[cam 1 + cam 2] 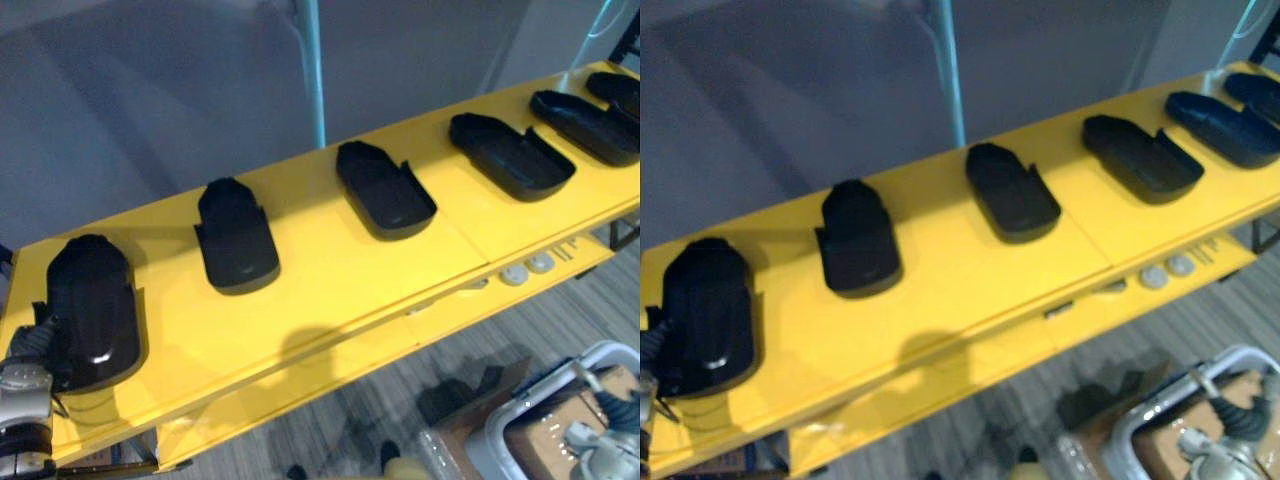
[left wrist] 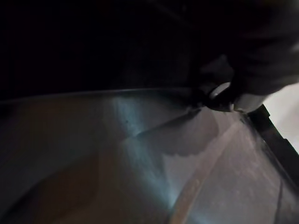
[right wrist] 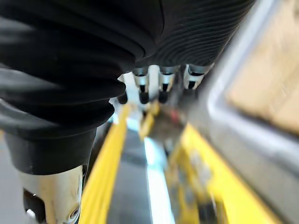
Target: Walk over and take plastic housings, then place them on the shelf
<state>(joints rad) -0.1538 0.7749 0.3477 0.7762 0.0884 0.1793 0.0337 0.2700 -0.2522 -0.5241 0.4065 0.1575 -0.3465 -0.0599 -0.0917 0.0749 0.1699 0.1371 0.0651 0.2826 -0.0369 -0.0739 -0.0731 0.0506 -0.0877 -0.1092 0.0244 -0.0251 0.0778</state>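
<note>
Yellow painted shelf board [image 1: 330,290] runs across the head views on a slant, and six black plastic housings are in one row, apart from each other. At the robot's left end is the rounded, glossy black housing [image 1: 90,310]. After it come a shorter black housing with side wings [image 1: 236,238], an open black shell housing [image 1: 384,190], a wide black tray-like housing [image 1: 511,156], a long black housing [image 1: 586,126] and the last black housing [image 1: 617,90] at the far right edge.

The left hand [image 1: 28,345] comes up from the lower left corner, and its dark cover touches the left side of the glossy housing. Whether this hand has hold of the housing I cannot tell — the left wrist view is mostly dark there.

The right hand [image 3: 162,81] hangs low, beside the shelf; its fingers point almost sideways, loosely spread, and they hold nothing.

Two small white round discs [image 1: 527,268] sit on the lower yellow ledge under the fourth housing. A brown cardboard box [image 1: 545,435] with a pale grey tube frame [image 1: 500,420] around it stands on the grey striped floor [image 1: 400,380] — at the lower right. Behind the shelf a light blue pole [image 1: 314,70] stands upright.
</note>
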